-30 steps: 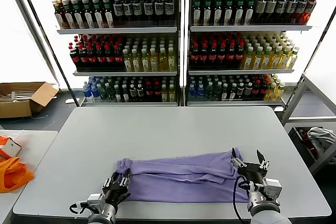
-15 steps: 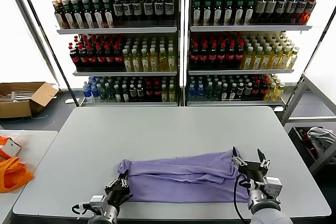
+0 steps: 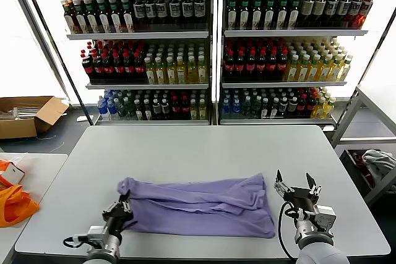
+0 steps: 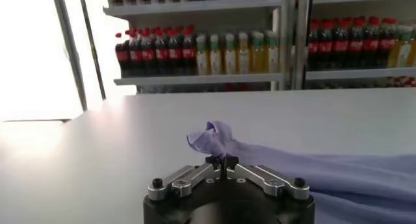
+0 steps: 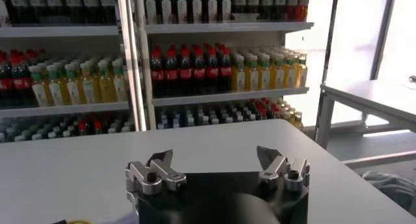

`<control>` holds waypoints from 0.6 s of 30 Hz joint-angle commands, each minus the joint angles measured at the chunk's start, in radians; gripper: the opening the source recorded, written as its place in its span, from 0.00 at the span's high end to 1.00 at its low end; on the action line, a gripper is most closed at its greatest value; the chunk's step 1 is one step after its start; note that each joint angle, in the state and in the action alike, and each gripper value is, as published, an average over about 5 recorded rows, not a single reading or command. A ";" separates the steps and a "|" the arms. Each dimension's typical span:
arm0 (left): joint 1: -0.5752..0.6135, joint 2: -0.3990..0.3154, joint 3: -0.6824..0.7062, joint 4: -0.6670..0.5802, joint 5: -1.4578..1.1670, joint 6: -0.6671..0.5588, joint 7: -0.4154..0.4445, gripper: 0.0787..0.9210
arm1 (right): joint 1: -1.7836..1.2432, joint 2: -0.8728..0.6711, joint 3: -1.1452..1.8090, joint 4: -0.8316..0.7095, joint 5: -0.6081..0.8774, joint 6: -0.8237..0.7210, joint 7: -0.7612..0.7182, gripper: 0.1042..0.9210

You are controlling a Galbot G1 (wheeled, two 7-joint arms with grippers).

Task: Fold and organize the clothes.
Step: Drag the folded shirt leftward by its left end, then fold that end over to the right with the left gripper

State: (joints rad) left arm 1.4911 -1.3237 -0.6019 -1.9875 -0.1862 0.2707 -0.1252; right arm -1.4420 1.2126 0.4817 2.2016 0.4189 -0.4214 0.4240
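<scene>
The clothes, a lavender-purple T-shirt (image 3: 204, 205), lie in a long crumpled band across the near part of the grey table (image 3: 204, 153). My left gripper (image 3: 122, 204) is shut on the shirt's left end. In the left wrist view the closed fingertips (image 4: 222, 160) pinch a bunched corner of the purple shirt (image 4: 211, 136), and the rest of the cloth trails away over the table. My right gripper (image 3: 292, 185) stands open just past the shirt's right end, apart from the cloth. The right wrist view shows its spread gripper (image 5: 214, 160) with only bare table between the fingers.
Shelves of drink bottles (image 3: 210, 47) stand behind the table. An orange cloth bag (image 3: 15, 205) lies on a side table at the left. A cardboard box (image 3: 28, 115) sits on the floor at left, and a grey-white cloth bundle (image 3: 378, 162) lies at right.
My left gripper closed on the shirt's left end and pulled it leftward, sliding the whole cloth along. My right gripper barely moved as the shirt's right edge slid away from it, staying open.
</scene>
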 commanded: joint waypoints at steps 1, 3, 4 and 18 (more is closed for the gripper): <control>-0.088 0.331 -0.394 0.121 -0.067 -0.015 0.008 0.98 | 0.007 -0.001 -0.001 0.005 0.004 -0.004 0.000 0.12; -0.113 0.406 -0.441 0.185 -0.093 -0.003 0.011 0.98 | 0.010 -0.001 -0.005 0.008 0.004 -0.006 0.000 0.12; -0.124 0.439 -0.459 0.214 -0.106 0.003 0.012 0.98 | 0.010 0.000 -0.007 0.010 0.003 -0.007 0.000 0.12; -0.149 0.481 -0.387 0.255 -0.129 0.043 0.032 0.98 | -0.025 0.009 -0.003 0.031 -0.002 0.002 0.000 0.12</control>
State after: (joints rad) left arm 1.3690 -0.9138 -0.9708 -1.7746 -0.2844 0.3003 -0.0968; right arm -1.4520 1.2207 0.4774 2.2272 0.4193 -0.4211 0.4238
